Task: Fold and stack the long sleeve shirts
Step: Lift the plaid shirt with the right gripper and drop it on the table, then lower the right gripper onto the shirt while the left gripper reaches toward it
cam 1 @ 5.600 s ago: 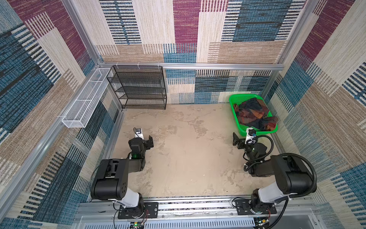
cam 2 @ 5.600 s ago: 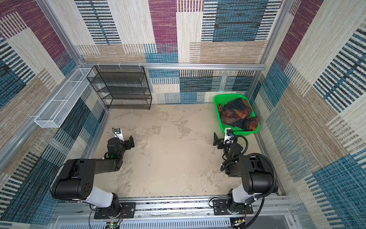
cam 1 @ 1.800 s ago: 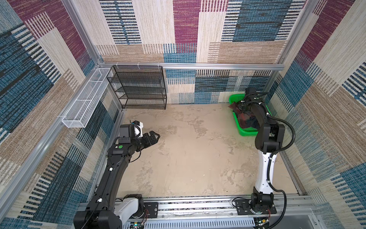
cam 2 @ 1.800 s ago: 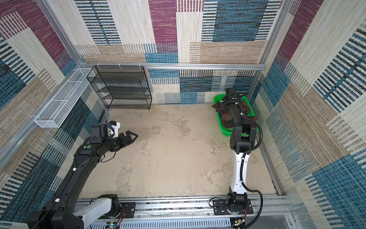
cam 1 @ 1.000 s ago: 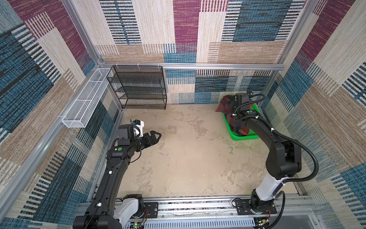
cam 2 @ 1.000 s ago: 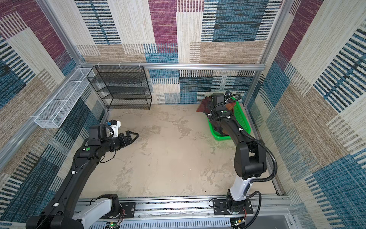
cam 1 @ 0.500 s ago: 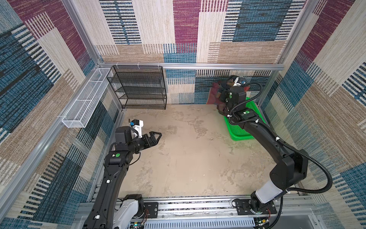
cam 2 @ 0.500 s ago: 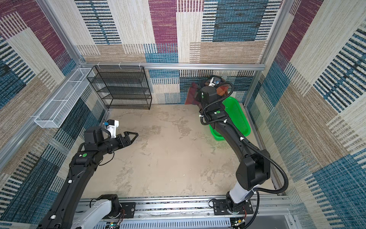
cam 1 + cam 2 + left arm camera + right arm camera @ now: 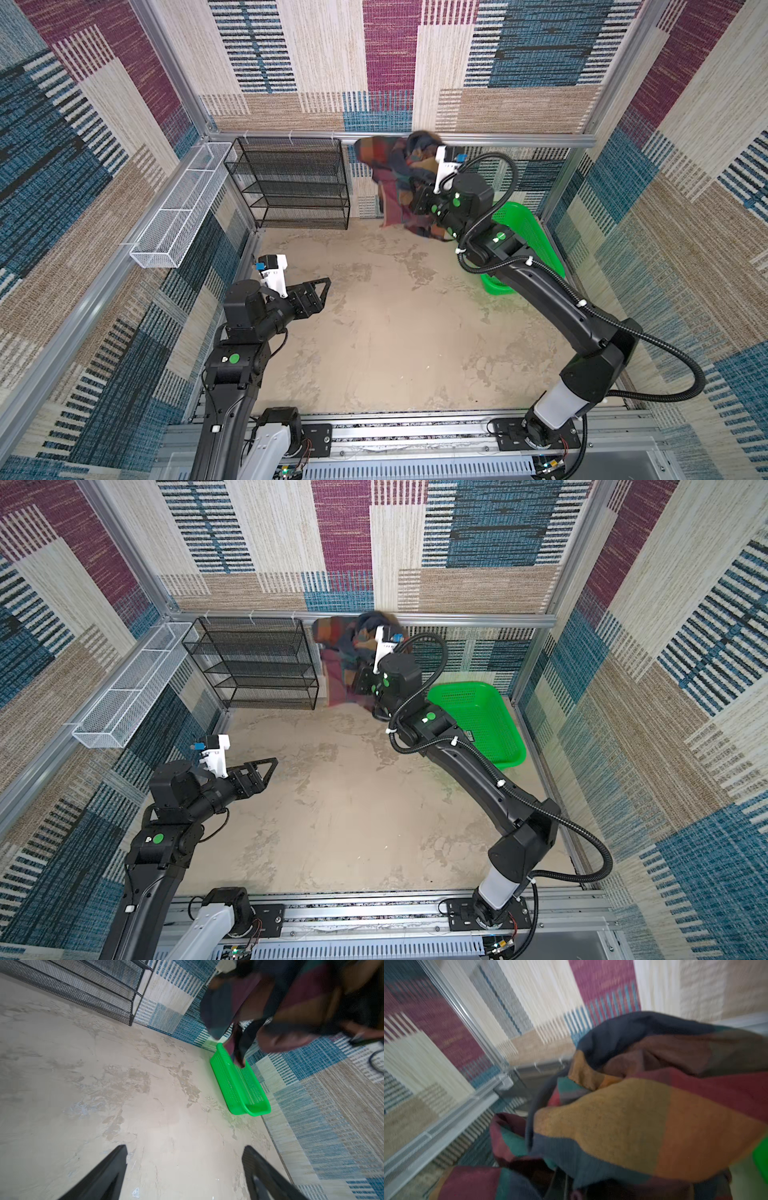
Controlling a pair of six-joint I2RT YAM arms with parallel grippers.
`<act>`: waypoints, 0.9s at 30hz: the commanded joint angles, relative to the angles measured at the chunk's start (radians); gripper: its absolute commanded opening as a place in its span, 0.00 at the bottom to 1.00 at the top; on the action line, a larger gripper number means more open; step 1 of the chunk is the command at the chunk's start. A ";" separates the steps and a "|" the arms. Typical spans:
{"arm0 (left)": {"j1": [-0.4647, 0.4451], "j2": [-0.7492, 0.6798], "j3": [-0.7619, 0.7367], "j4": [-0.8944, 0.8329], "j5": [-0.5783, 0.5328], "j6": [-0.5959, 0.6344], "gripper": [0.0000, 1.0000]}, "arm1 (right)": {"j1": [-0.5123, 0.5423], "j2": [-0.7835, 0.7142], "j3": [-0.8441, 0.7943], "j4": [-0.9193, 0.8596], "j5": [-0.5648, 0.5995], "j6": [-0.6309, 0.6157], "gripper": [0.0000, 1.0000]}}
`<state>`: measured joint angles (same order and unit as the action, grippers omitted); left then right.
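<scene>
Cloth hangs clear of the tabletop (image 9: 395,332): the plaid shirt (image 9: 392,174) dangles in a bunch from the right gripper (image 9: 415,189), high at the back of the cell, level with the rail of the rear wall. The jaws are buried in the folds, clamped shut on the fabric. In the right wrist view the shirt (image 9: 633,1115) fills most of the frame, blurred, in orange, navy, maroon and green checks.

A few seconds ago the shirt lay crumpled inside the green basket (image 9: 528,232). Since then the right arm has lifted it out and swung it leftward; compared with half a second ago it sits further from the basket, nearer the black wire shelf (image 9: 291,183). In a top view the basket (image 9: 478,712) now shows its bare mesh floor. Only a loose tail of cloth trails down near its far end in the left wrist view (image 9: 239,1055).

The left gripper (image 9: 318,293) stays over the left side of the tabletop, well apart from the shirt, with its two fingers (image 9: 108,1172) spread wide and holding nothing, much as before. It points toward the basket (image 9: 239,1084).
</scene>
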<state>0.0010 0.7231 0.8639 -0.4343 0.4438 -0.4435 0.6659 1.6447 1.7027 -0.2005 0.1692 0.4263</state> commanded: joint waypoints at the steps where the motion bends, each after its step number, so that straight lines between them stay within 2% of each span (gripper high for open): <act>1: -0.002 0.001 0.009 -0.040 -0.093 0.019 0.90 | 0.003 -0.025 -0.179 0.033 -0.080 0.176 0.00; 3: -0.003 0.006 0.013 -0.052 -0.105 0.023 0.90 | 0.003 -0.026 -0.303 0.077 -0.117 0.231 0.00; 6: -0.003 0.012 0.013 -0.055 -0.114 0.023 0.90 | 0.003 -0.030 -0.417 0.091 -0.135 0.279 0.17; 9: -0.004 0.016 0.012 -0.055 -0.114 0.025 0.89 | 0.000 -0.079 -0.500 0.076 -0.040 0.307 0.51; 11: -0.003 0.021 0.013 -0.054 -0.111 0.023 0.90 | -0.026 -0.100 -0.551 0.072 0.002 0.306 0.67; 13: -0.004 0.026 0.013 -0.052 -0.105 0.023 0.90 | -0.071 -0.074 -0.571 0.030 0.004 0.316 0.75; 16: -0.005 0.030 0.010 -0.051 -0.100 0.025 0.89 | -0.166 -0.014 -0.590 -0.029 -0.049 0.331 0.78; 21: -0.004 0.038 0.011 -0.050 -0.097 0.026 0.89 | -0.300 0.007 -0.679 0.021 -0.053 0.328 0.78; 27: -0.005 0.049 0.010 -0.051 -0.093 0.028 0.89 | -0.402 0.107 -0.594 -0.014 0.002 0.247 0.78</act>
<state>-0.0040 0.7719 0.8684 -0.4889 0.3447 -0.4400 0.2874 1.7260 1.0687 -0.2184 0.1299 0.7223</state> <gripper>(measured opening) 0.896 0.776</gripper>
